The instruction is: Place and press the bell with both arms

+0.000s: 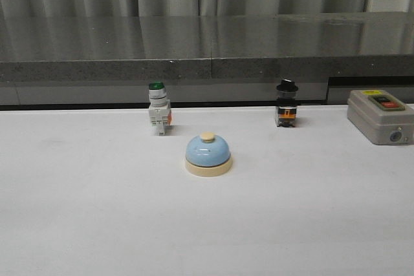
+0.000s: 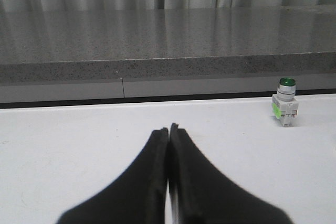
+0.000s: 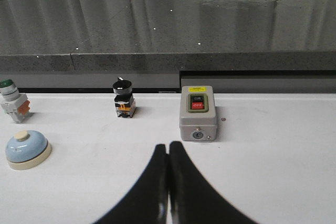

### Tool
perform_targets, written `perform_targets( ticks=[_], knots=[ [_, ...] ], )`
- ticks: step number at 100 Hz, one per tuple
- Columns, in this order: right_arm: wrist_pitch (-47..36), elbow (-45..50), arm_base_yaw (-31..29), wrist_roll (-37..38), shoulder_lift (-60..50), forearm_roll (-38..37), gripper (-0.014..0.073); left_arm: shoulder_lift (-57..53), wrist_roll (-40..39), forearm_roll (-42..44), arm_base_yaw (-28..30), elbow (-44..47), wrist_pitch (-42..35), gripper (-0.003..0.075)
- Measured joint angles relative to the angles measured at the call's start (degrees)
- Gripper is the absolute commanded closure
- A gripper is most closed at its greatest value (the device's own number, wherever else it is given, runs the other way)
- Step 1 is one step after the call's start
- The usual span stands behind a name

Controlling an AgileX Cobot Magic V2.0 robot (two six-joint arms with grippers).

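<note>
The light-blue bell (image 1: 207,153) with cream base and button sits near the middle of the white table; the right wrist view shows the bell (image 3: 27,148) too. Neither arm appears in the front view. My left gripper (image 2: 168,128) is shut with nothing in it, above bare table, and the bell is out of its view. My right gripper (image 3: 167,145) is also shut and empty, well apart from the bell, with the grey box just ahead of its tips.
A green-capped white switch (image 1: 158,108) and a black-capped switch (image 1: 286,103) stand behind the bell. A grey box (image 1: 380,116) with a red button sits at the far right. A dark stone ledge (image 1: 207,43) runs along the table's back edge.
</note>
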Motion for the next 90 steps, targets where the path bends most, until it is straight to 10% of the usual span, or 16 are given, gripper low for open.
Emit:
perform_targets(
  ticks=[90],
  knots=[
    [-9.26,7.54,0.07,0.00,-0.12,0.00,0.0654,0.00,0.00,0.00,0.00,0.00,0.00,0.0739]
  ],
)
